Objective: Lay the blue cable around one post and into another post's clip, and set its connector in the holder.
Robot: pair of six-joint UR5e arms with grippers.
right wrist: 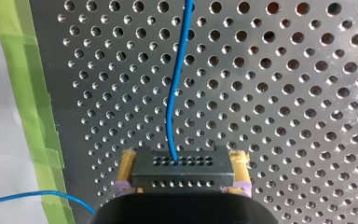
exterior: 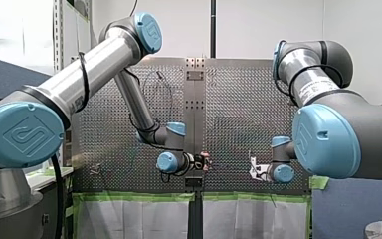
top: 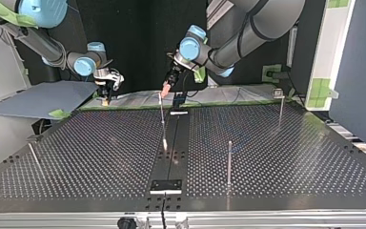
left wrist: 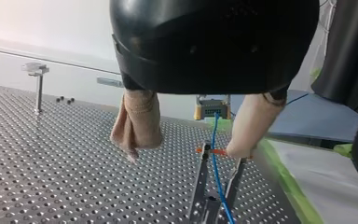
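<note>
The connector [right wrist: 182, 176] is clamped between the yellow pads of my right claw [right wrist: 182, 163] near the bench's [right wrist: 284, 93] taped edge, and the blue cable [right wrist: 177, 84] is led away over the holes. My left claw [left wrist: 186, 151] is held wide open, gripping nothing — the cable is passed between its fingers [left wrist: 137, 123], beside a clip post [left wrist: 199, 182].

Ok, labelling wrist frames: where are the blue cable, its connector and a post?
blue cable [right wrist: 180, 56], right wrist view, its straight stretch.
connector [right wrist: 182, 175], right wrist view, its black body.
post [left wrist: 38, 93], left wrist view, its shaft.
</note>
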